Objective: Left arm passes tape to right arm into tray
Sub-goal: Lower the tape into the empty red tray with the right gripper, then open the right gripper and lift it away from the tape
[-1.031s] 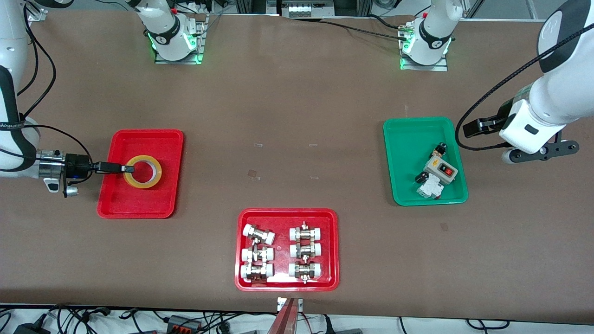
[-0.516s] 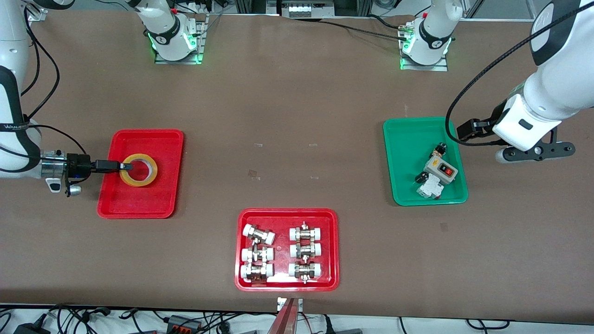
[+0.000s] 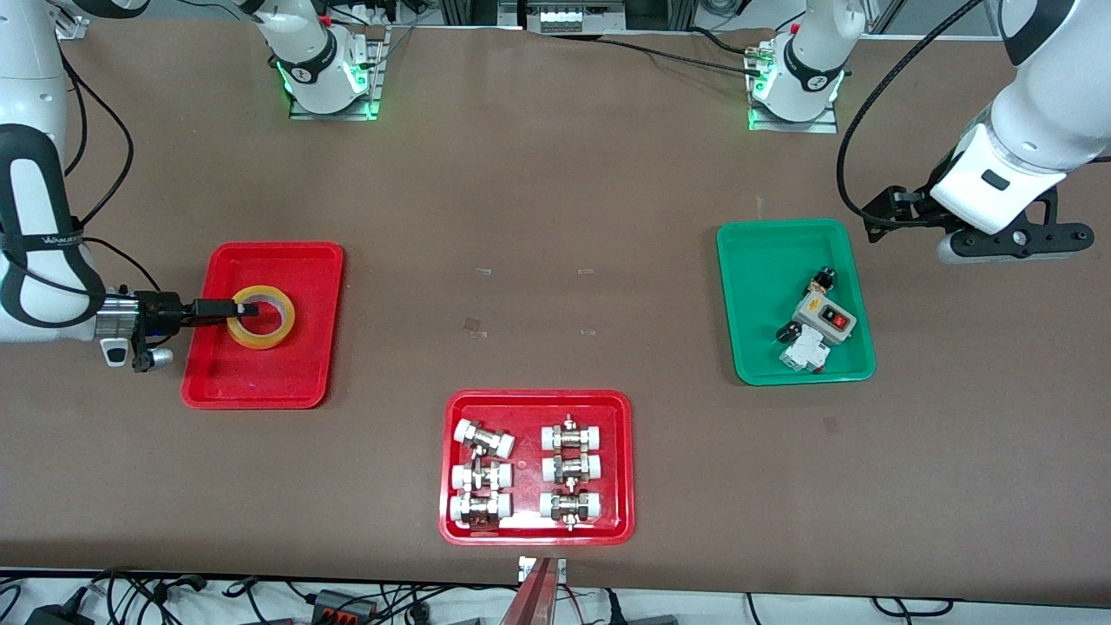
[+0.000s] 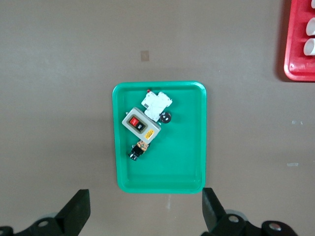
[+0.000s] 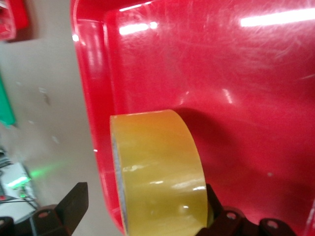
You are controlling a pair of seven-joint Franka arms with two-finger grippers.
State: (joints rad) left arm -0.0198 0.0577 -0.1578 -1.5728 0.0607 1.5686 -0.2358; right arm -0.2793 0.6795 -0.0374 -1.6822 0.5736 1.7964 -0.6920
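Tape: the yellowish ring of tape (image 3: 261, 317) lies in the plain red tray (image 3: 299, 260), toward the right arm's end of the tabletop (image 3: 555, 200). In the right wrist view the roll (image 5: 157, 172) fills the foreground, with the glossy tray floor (image 5: 236, 73) around it.

Right gripper: the right gripper (image 3: 241, 310) reaches low over the tray's edge. Its fingers (image 3: 217, 307) are open around the wall of the tape ring, one finger tip inside the hole.

Right arm: white arm (image 3: 39, 260) with a lettered black band, coming in from the end of the tabletop.

Left gripper: the left gripper (image 3: 1011, 247) hangs in the air over bare tabletop just beside the green tray (image 3: 764, 252). In the left wrist view its two fingers (image 4: 74, 216) stand wide apart with nothing between them.

Green tray: holds a grey switch box (image 3: 825, 319) with a red button and some small electrical parts. The left wrist view shows the same tray (image 4: 187, 147) from above.

Wider red tray: the tray with metal fittings (image 3: 538, 399) sits nearest the front camera, between the other two trays, with six white-capped fittings (image 3: 570, 470) in two columns.
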